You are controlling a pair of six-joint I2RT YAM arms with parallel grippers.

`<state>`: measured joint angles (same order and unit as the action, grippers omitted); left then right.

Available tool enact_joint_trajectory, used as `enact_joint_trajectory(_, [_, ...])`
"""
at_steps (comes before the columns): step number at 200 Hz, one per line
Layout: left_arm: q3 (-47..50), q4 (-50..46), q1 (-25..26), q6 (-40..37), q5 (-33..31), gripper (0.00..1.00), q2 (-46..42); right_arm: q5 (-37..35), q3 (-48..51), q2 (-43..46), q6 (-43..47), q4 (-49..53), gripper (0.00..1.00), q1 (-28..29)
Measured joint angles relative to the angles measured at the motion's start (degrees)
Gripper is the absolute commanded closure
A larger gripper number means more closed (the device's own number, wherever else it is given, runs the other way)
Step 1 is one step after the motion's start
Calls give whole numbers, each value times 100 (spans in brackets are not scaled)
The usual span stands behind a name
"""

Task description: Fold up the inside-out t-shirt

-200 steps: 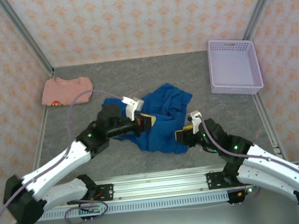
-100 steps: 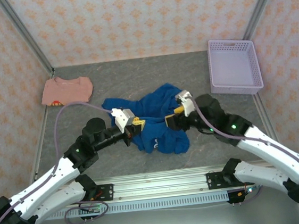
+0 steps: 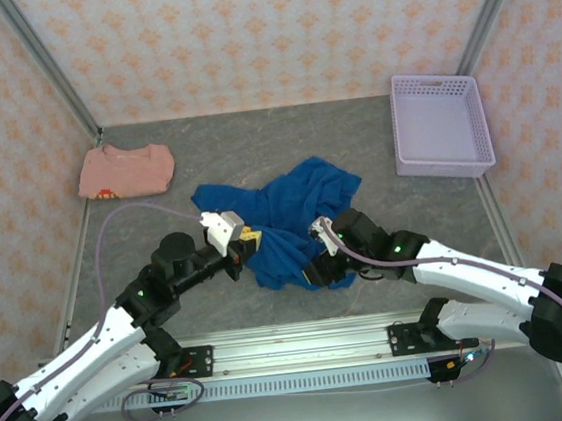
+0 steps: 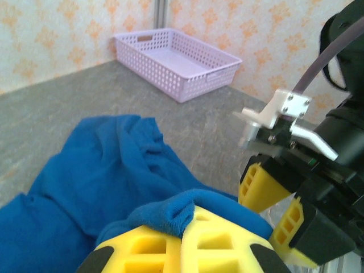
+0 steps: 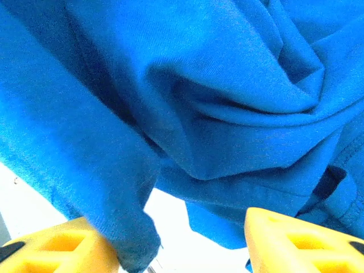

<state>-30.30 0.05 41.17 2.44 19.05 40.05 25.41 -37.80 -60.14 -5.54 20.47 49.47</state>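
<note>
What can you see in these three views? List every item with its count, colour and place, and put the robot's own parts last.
blue t-shirt: one, royal blue, crumpled at the middle of the table
pink shirt: one, salmon pink, folded at the far left corner
basket: one, lavender, far right corner, nothing in it
table: one, grey, under everything
walls: pale orange with a pattern, around the table
arms: two, white and black, left and right, reaching in from the near edge
left tool: one, yellow fingers, shut on a bunch of the blue t-shirt at its left side
right tool: one, yellow fingers, open at the t-shirt's near edge, cloth hanging between the fingers
</note>
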Motion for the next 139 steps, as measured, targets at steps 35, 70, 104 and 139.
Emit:
enact_joint_trajectory(35, [262,-116,0,251,-70,95,-323,-249,-48,256,33,-376,43,0])
enact_joint_trajectory(70, [262,-118,0,356,-146,95,-365,-42,-649,-391,302,-728,44,0])
enact_joint_trajectory(104, [262,-122,9,376,-164,95,-365,254,-868,-1141,546,-1071,77,0])
enact_joint_trajectory(139, [262,-264,9,448,-448,90,-367,476,-1060,-1305,535,-1075,100,-17])
